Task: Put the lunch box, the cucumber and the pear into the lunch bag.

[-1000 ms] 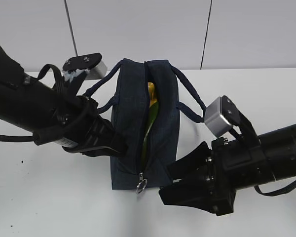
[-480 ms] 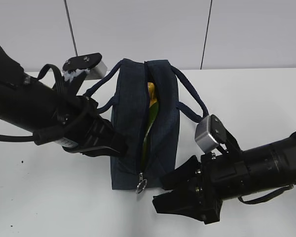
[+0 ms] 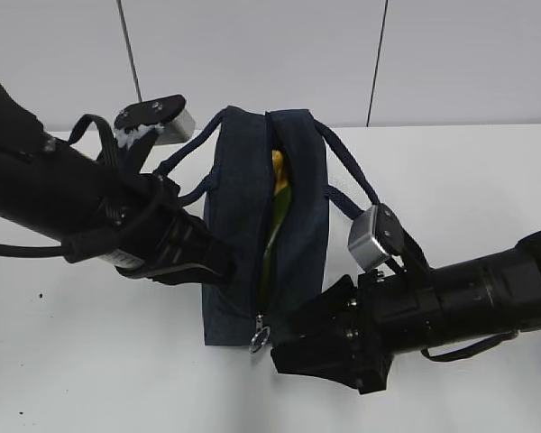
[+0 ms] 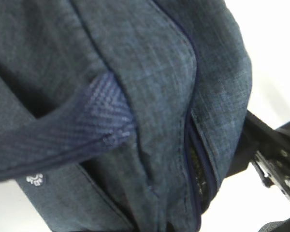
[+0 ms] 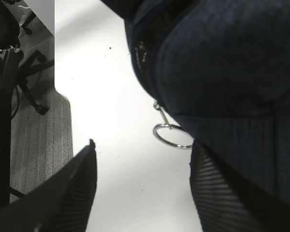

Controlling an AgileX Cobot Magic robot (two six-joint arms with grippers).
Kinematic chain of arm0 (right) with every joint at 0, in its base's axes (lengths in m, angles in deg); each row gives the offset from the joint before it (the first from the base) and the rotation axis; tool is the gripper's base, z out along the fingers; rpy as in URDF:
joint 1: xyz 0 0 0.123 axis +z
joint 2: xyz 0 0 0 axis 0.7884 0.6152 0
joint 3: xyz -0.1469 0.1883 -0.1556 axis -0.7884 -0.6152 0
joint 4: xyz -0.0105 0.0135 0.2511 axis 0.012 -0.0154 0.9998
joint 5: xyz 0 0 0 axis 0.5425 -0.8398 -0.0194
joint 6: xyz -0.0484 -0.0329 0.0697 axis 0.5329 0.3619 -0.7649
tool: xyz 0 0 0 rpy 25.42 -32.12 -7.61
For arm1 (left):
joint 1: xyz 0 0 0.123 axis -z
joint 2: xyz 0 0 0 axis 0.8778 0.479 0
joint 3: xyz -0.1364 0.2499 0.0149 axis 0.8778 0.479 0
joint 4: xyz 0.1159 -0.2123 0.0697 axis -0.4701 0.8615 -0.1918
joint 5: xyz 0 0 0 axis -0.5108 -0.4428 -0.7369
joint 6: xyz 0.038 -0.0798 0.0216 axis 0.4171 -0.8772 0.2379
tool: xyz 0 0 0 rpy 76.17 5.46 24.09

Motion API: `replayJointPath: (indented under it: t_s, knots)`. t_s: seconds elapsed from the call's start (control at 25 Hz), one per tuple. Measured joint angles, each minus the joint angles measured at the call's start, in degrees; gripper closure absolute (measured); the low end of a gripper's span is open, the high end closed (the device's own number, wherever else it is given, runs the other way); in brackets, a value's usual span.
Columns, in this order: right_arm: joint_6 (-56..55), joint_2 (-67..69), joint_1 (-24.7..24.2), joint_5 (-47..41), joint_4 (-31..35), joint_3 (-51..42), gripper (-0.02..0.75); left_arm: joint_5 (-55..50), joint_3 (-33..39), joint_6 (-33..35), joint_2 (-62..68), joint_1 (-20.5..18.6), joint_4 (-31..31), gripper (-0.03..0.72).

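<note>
Nearest the camera: right gripper [image 3: 317,341], black, jaws spread apart, nothing between them, low over the white table [image 3: 90,379] just beside the bag's near end. In the right wrist view, metal ring pull [image 5: 171,136] hanging free ahead of the open fingers [image 5: 79,183], not grasped.

Next: dark navy boxy fabric lunch bag [image 3: 234,244], upright on the table, top zipper open along most of its length, slider and ring at the near lower end. Through the slit, a yellow-orange patch, taken for the lumpy pear [image 3: 277,170], toward the far end; below it a long dark green strip, the cucumber. Dark green cucumber visible inside the bag; none lies on the visible table.

Left of the bag: left gripper [image 3: 207,262], clenched, pressed against the bag's side panel; whether fabric is pinched cannot be told.

Farther back: two looped strap handles [image 3: 347,180], slack to either side.

Assessment: loading apparently complete; closing the zipper seemingly remaining.
</note>
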Motion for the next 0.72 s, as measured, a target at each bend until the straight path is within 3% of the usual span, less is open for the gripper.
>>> replayJointPath:
  t_s: [0.2, 0.36, 0.48, 0.72]
  knots:
    - [-0.6, 2.5, 0.3, -1.3, 0.0, 1.6, 0.267, 0.0, 0.0, 0.0, 0.0, 0.0, 0.4, 0.699]
    - [-0.8, 3.1, 3.5, -0.7, -0.1, 3.0, 0.267, 0.1, 0.0, 0.0, 0.0, 0.0, 0.7, 0.699]
    - [-1.2, 3.1, 5.9, 2.1, -0.1, 4.2, 0.267, 0.1, 0.0, 0.0, 0.0, 0.0, 0.8, 0.699]
    - [-3.9, 3.1, 6.3, 8.6, 0.0, 4.6, 0.267, 0.1, 0.0, 0.0, 0.0, 0.0, 0.8, 0.699]
